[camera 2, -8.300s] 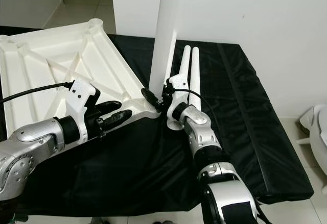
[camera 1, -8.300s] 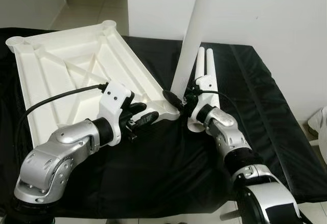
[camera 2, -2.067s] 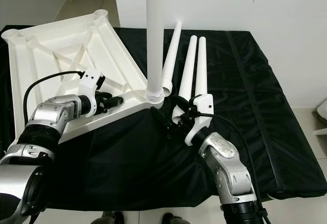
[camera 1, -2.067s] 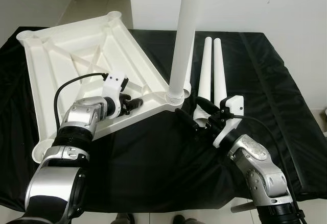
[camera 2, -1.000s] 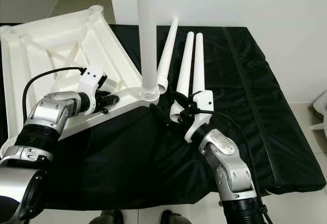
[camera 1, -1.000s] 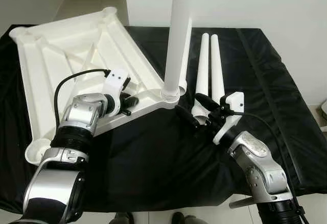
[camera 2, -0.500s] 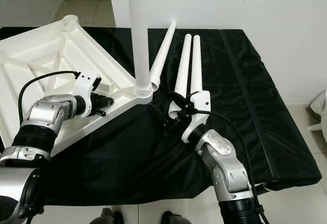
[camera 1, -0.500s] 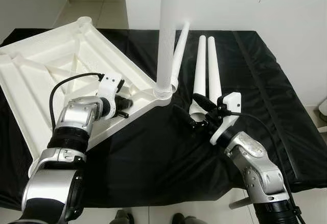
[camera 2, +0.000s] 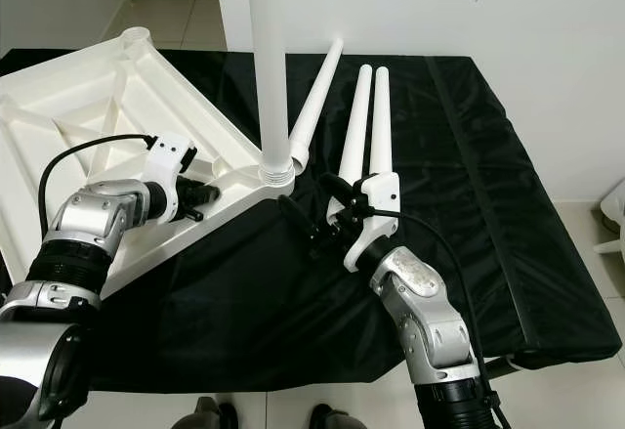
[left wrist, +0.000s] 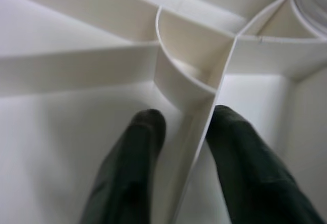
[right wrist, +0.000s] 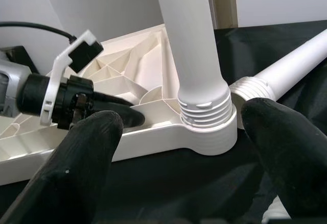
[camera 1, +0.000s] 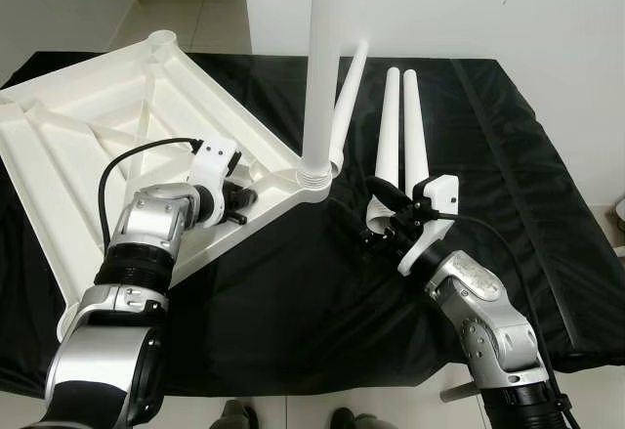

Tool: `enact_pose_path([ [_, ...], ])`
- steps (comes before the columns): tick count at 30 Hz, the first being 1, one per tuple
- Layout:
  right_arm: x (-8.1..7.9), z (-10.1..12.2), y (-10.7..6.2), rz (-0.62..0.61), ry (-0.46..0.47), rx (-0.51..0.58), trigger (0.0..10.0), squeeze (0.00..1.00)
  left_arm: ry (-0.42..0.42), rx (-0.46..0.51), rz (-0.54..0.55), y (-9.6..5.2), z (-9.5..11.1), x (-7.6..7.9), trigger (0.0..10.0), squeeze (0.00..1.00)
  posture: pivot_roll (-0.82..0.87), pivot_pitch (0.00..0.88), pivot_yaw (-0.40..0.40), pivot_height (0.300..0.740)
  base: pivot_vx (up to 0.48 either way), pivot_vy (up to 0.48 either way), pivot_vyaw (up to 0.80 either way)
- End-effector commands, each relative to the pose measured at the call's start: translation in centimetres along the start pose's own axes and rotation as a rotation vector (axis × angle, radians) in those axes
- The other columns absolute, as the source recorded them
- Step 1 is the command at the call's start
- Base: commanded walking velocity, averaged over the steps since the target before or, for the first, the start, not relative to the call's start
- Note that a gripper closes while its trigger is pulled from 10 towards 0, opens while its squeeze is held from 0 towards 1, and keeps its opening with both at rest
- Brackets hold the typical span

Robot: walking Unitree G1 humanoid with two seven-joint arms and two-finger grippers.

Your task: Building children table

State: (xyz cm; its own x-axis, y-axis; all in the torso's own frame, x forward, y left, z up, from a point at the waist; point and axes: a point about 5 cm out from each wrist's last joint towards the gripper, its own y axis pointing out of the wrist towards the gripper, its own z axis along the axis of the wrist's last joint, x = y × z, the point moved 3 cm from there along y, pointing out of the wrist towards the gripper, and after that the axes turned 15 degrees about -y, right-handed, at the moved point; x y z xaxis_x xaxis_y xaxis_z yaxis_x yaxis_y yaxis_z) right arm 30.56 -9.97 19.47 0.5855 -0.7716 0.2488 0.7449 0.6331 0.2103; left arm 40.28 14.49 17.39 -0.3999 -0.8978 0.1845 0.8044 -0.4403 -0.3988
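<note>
The white tabletop lay upside down on the black cloth, with one leg already standing in its near corner socket. Three loose legs lay beside it, so three corners remained. The left gripper straddled a rib near that corner; the right gripper hovered nearby, fingers spread and empty.

Black-covered table bearing tabletop, three legs
</note>
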Motion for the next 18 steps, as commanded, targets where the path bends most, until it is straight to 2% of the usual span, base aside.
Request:
enact_pose_path([
  [1,0.3,0.1,0.1,-0.009,-0.013,0.003,10.0,0.00,-0.001,0.038,0.116,-0.4,0.2,-1.0,10.0,1.00,-0.01,0.157,0.025,0.740,0.000,0.000,0.00],
  [2,0.3,0.1,0.1,-0.009,-0.013,0.003,10.0,0.00,-0.001,0.038,0.116,-0.4,0.2,-1.0,10.0,1.00,-0.01,0.157,0.025,0.740,0.000,0.000,0.00],
  [3,0.3,0.0,0.1,-0.008,-0.013,0.003,10.0,0.00,0.022,0.053,0.036,-0.6,0.7,0.0,10.0,0.70,-0.01,0.156,0.024,0.740,0.000,0.000,0.00],
  [4,0.3,0.0,0.1,-0.008,-0.013,0.003,10.0,0.00,0.022,0.053,0.036,-0.6,0.7,0.0,10.0,0.70,-0.01,0.156,0.024,0.740,0.000,0.000,0.00],
  [5,0.3,0.0,0.2,-0.008,-0.012,0.002,10.0,0.00,0.024,0.065,-0.038,-1.0,1.2,0.9,10.0,0.00,0.00,0.153,0.019,0.740,0.000,0.000,0.00],
  [7,0.3,-0.1,0.4,-0.006,-0.009,0.001,10.0,0.00,0.071,0.068,-0.173,-1.9,1.9,2.3,10.0,0.00,0.00,0.152,0.016,0.740,0.000,0.000,0.00],
  [10,0.3,-0.1,0.4,-0.005,-0.009,0.001,10.0,0.00,0.097,0.063,-0.224,-2.3,2.0,2.9,10.0,0.00,0.00,0.150,0.014,0.740,0.000,0.000,0.00],
  [13,0.4,-0.4,0.6,-0.007,-0.010,-0.007,10.0,0.00,0.135,0.074,-0.338,-3.8,2.7,3.9,10.0,0.00,0.00,0.145,0.010,0.740,0.000,0.000,0.00],
  [15,0.5,-0.5,0.7,-0.009,-0.010,-0.010,10.0,0.00,0.135,0.077,-0.356,-4.0,2.8,4.0,10.0,0.00,0.00,0.145,0.010,0.740,0.000,0.000,0.00],
  [17,0.8,-0.9,0.9,-0.042,-0.020,-0.027,10.0,0.00,0.133,0.115,-0.324,-4.7,3.7,3.0,10.0,0.00,0.01,0.142,0.008,0.740,0.000,0.000,0.00],
  [18,0.8,-0.9,0.9,-0.042,-0.020,-0.027,10.0,0.00,0.133,0.115,-0.324,-4.7,3.7,3.0,10.0,0.00,0.01,0.142,0.008,0.740,0.000,0.000,0.00],
])
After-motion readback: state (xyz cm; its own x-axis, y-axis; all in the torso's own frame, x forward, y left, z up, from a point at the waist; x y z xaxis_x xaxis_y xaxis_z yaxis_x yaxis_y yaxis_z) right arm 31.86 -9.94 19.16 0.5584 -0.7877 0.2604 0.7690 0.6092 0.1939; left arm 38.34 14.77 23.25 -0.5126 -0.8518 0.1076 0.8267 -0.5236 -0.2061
